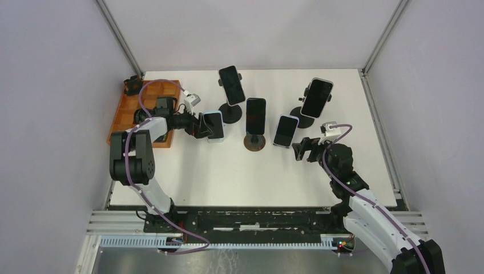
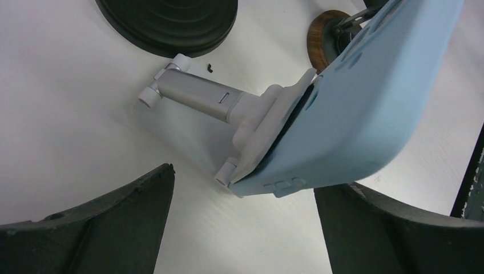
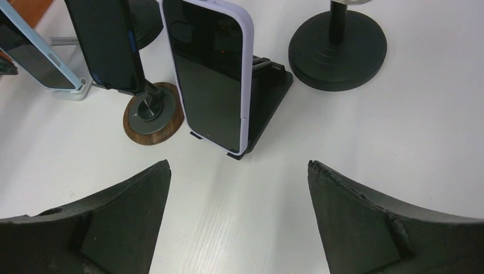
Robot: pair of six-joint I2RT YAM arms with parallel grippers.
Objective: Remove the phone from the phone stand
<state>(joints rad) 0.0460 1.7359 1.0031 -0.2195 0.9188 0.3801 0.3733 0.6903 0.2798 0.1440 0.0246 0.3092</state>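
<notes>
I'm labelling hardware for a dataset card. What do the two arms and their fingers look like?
Both the left arm and right arm have black joints joined by white links, with a purple cable looping along each. A white camera housing sits at each wrist. The fingers are dark, broad, curved wedges.

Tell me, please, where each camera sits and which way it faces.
Top external: above and behind the arms, looking down on the white table; both arms show, with left tool and right tool.
Left wrist: on the left arm, facing the light-blue-cased phone on its silver folding stand; two dark fingers show.
Right wrist: on the right arm, facing the lilac-cased phone on a black wedge stand; its dark fingers show.
Shared: both wrist views catch the wood-rimmed round base.
</notes>
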